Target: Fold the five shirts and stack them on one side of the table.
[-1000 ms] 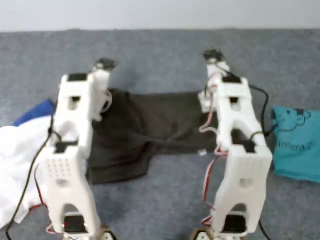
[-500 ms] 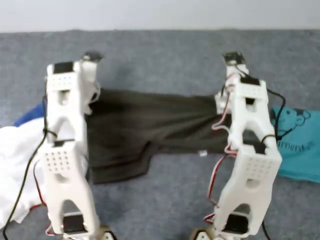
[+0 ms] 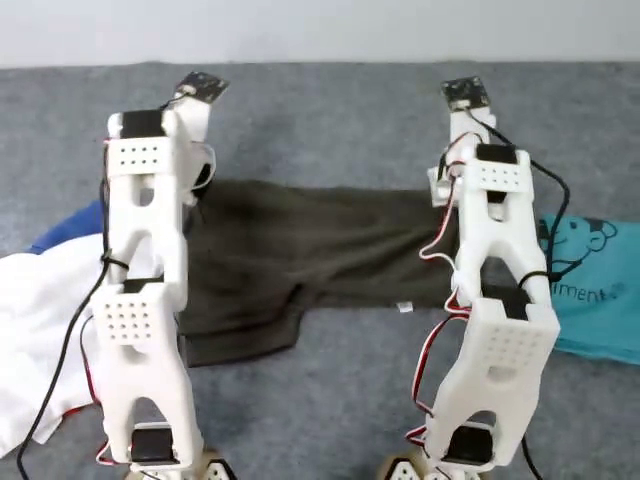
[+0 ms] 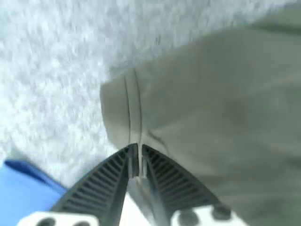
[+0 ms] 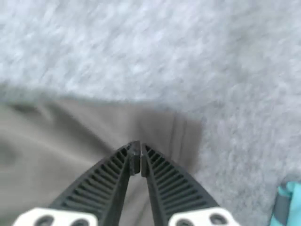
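Note:
A dark olive shirt lies spread across the grey table between my two arms. My left gripper is shut on the shirt's hemmed corner at its left end. At the opposite end, my right gripper is shut on the shirt near its hemmed edge. In the high view the left arm and right arm stand over those two ends, and the cloth's far edge runs stretched between them. A sleeve of the shirt hangs toward the near side.
A white shirt and a blue one lie bunched at the left edge. At the right edge lies a teal shirt with a printed design. Bare grey table extends beyond the arms to the far wall.
Both arms have moved apart and away from the near edge. The dark shirt is pulled wider and flatter between them.

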Motion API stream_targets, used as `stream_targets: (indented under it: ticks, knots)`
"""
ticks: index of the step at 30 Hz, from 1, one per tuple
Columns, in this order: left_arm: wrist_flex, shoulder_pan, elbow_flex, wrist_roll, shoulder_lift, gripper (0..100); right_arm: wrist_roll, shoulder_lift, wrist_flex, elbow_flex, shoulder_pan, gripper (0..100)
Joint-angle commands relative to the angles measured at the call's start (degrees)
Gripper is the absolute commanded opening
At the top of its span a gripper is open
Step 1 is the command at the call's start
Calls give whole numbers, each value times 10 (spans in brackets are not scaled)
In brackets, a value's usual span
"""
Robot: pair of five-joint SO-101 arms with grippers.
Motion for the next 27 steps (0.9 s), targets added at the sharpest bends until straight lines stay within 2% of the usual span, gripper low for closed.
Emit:
stream_targets:
  ticks: [1, 7, 19, 27]
  knots:
    - [-49, 8, -22, 8, 18, 36, -5, -16, -54, -19, -4, 9]
    - [-76, 4, -22, 18, 82, 37, -4, 36, -109, -19, -4, 9]
    - [24, -62, -85, 15, 99, 33, -3, 9, -104, -19, -3, 9]
    - [59, -21, -140, 3, 69, 33, -2, -14, -80, -19, -4, 9]
